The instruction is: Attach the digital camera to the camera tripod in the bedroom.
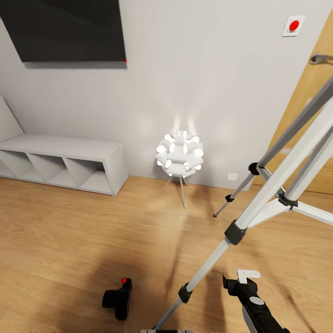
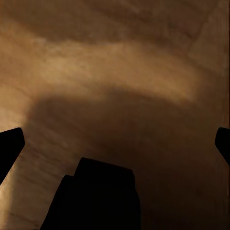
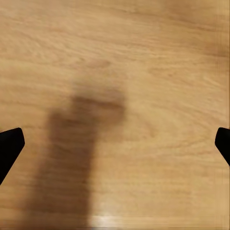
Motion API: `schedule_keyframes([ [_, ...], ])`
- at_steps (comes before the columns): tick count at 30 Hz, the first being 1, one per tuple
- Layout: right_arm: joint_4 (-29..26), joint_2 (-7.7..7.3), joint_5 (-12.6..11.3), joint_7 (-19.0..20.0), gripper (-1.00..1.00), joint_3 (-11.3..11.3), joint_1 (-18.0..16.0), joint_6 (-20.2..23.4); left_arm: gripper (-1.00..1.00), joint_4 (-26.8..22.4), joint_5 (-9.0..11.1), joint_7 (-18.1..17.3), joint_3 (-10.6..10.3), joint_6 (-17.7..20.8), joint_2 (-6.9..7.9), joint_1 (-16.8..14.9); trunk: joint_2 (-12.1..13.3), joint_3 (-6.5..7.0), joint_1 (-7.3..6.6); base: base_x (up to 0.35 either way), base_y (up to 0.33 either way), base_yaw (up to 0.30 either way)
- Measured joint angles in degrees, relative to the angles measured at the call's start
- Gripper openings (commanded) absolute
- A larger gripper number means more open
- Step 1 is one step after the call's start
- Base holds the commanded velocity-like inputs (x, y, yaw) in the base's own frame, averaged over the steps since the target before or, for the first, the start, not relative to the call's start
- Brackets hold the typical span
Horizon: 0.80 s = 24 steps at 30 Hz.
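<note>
**Camera on the floor, both claws free**

The left claw (image 2: 115, 139) hangs spread wide over shadowed wood floor (image 1: 69, 231), its fingertips (image 2: 9, 143) far apart and nothing between them; the right claw (image 3: 115, 139) is spread the same way above lit floor, also carrying nothing; in the head view the right arm (image 1: 254, 305) reaches in low, just beside the tripod's nearest leg.

The camera (image 1: 118, 298) lies on the floor on the far side of that leg from the right arm, apart from it; whether it is the dark shape at the edge of the left wrist view cannot be told. It looks small, stiff and light, probably smooth-sided, so a pinch across the flat sides of its body seems safest, away from the lens.

The tripod (image 1: 259, 203) stands close, legs splayed, its head out of frame above; thin legs suggest it could tip if knocked.

Farther off stand a lit white lamp (image 1: 180, 155), low white shelves (image 1: 64, 159), the grey wall (image 1: 185, 69) and a wooden door (image 1: 314, 101).
</note>
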Motion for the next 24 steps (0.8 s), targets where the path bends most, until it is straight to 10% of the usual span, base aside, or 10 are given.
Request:
schedule_keyframes([
  [24,0.26,0.0,-0.12,-0.02,1.0,-0.1,0.0,-0.01,1.0,-25.92,-0.49,0.68,-0.49,11.6,-0.09,0.02,-0.32,-5.32,0.62,0.0,0.0,0.0],
])
